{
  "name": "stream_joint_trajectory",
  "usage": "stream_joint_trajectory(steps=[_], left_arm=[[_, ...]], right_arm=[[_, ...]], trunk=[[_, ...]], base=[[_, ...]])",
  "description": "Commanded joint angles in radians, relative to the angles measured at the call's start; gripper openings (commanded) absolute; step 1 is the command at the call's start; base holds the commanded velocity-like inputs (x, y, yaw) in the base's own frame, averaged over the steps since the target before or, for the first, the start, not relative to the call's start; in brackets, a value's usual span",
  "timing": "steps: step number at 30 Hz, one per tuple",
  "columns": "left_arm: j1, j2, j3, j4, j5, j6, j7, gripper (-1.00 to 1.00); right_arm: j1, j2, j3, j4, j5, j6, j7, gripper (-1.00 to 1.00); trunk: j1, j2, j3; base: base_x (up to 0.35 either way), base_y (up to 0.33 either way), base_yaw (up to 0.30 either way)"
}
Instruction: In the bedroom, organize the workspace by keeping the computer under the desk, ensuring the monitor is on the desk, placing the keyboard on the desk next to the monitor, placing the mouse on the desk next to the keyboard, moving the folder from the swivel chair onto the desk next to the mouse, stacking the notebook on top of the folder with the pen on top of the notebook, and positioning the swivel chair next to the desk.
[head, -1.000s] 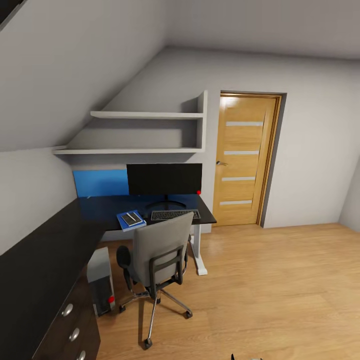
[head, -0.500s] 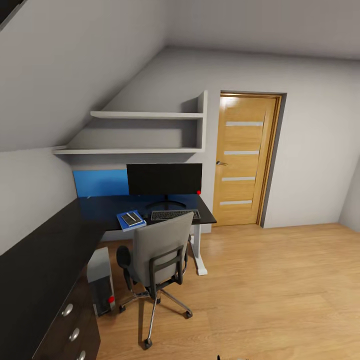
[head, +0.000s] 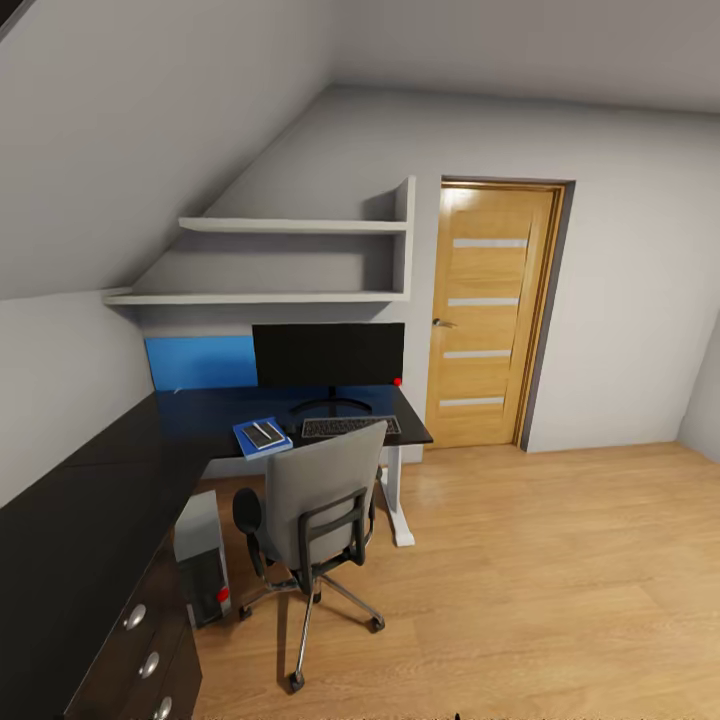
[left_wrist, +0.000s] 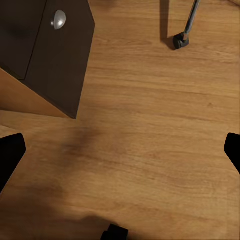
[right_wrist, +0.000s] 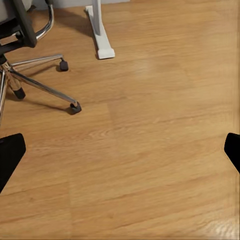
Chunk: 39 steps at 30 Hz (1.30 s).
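Both hands spread wide, holding nothing; the chair (head: 310, 510) sits tucked beside the tabletop (head: 200, 415), folder (head: 262, 438) stacked.

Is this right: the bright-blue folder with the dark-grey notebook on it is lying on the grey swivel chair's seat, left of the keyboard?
Not quite. The bright-blue folder with the dark-grey notebook on it lies on the glossy black desk, not on the grey swivel chair. The head view shows it there, left of the slim dark keyboard.
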Motion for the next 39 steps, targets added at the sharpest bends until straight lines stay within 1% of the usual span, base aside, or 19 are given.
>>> stream_joint_trajectory(steps=[1,11,18,21,22,24,25,26,27,28,29,30,31,32,33,36,39], left_arm=[[-0.001,0.0,-0.009,0.0,0.004,-0.001,0.006,1.0],[-0.001,0.003,-0.007,0.001,0.006,-0.001,0.003,1.0],[0.007,0.003,-0.007,0.003,0.006,-0.009,0.005,1.0],[0.025,0.002,-0.008,0.003,0.006,-0.039,0.006,1.0],[0.033,0.002,-0.008,0.002,0.006,-0.075,0.006,1.0],[0.052,0.001,-0.008,0.002,0.005,-0.17,0.007,1.0],[0.076,0.0,-0.009,0.002,0.005,-0.28,0.01,1.0],[0.079,0.0,-0.01,0.002,0.005,-0.295,0.01,1.0],[0.084,-0.001,-0.01,0.002,0.005,-0.317,0.01,1.0],[0.086,-0.001,-0.01,0.002,0.005,-0.325,0.011,1.0],[0.089,-0.001,-0.01,0.002,0.005,-0.336,0.011,1.0],[0.089,-0.001,-0.01,0.002,0.005,-0.34,0.01,1.0],[0.091,-0.001,-0.01,0.002,0.005,-0.346,0.01,1.0],[0.091,-0.001,-0.01,0.002,0.004,-0.348,0.009,1.0],[0.092,-0.001,-0.01,0.003,0.004,-0.351,0.008,1.0],[0.093,-0.002,-0.01,0.003,0.005,-0.355,0.007,1.0],[0.093,-0.001,-0.01,0.002,0.005,-0.356,0.008,1.0]], right_arm=[[-0.001,-0.001,0.009,-0.001,0.0,0.0,-0.009,1.0],[0.0,-0.013,0.014,0.014,0.001,0.029,-0.009,1.0],[0.0,-0.027,0.015,0.016,0.001,0.049,-0.009,1.0],[0.003,-0.032,0.015,0.016,0.001,0.051,-0.009,1.0],[0.008,-0.034,0.016,0.016,0.001,0.051,-0.009,1.0],[0.018,-0.036,0.018,0.015,0.002,0.049,-0.009,1.0],[0.035,-0.033,0.02,0.014,0.011,0.033,-0.011,1.0],[0.039,-0.032,0.021,0.014,0.012,0.024,-0.011,1.0],[0.046,-0.031,0.021,0.014,0.014,-0.003,-0.012,1.0],[0.05,-0.031,0.021,0.014,0.015,-0.022,-0.012,1.0],[0.061,-0.03,0.021,0.014,0.016,-0.071,-0.013,1.0],[0.067,-0.03,0.021,0.013,0.016,-0.1,-0.013,1.0],[0.08,-0.03,0.021,0.013,0.017,-0.165,-0.014,1.0],[0.087,-0.03,0.021,0.013,0.017,-0.199,-0.014,1.0],[0.101,-0.03,0.021,0.014,0.016,-0.266,-0.015,1.0],[0.121,-0.03,0.02,0.014,0.015,-0.343,-0.018,1.0],[0.128,-0.03,0.019,0.014,0.013,-0.368,-0.019,1.0]], trunk=[[0.0,-0.001,-0.003],[0.0,-0.001,-0.019],[0.0,-0.001,-0.03],[0.0,-0.001,-0.035],[0.0,-0.001,-0.036],[0.0,-0.001,-0.039],[0.0,-0.001,-0.041],[0.0,-0.001,-0.042],[0.0,-0.001,-0.044],[0.0,-0.001,-0.045],[0.0,-0.001,-0.047],[0.0,-0.001,-0.048],[0.0,-0.001,-0.05],[0.0,-0.001,-0.051],[0.0,-0.001,-0.053],[0.0,-0.001,-0.057],[0.0,-0.001,-0.061]], base=[[0.0,0.0,-0.002],[0.0,0.0,0.0],[0.0,0.0,0.017],[0.0,0.0,0.084],[0.0,0.0,0.111],[0.0,0.0,0.125],[0.0,0.0,0.134],[0.0,0.0,0.134],[0.0,0.0,0.134],[0.0,0.0,0.134],[0.0,0.0,0.134],[0.0,0.0,0.134],[0.0,0.0,0.134],[0.0,0.0,0.134],[0.0,0.0,0.133],[0.0,0.0,0.133],[0.0,0.0,0.133]])
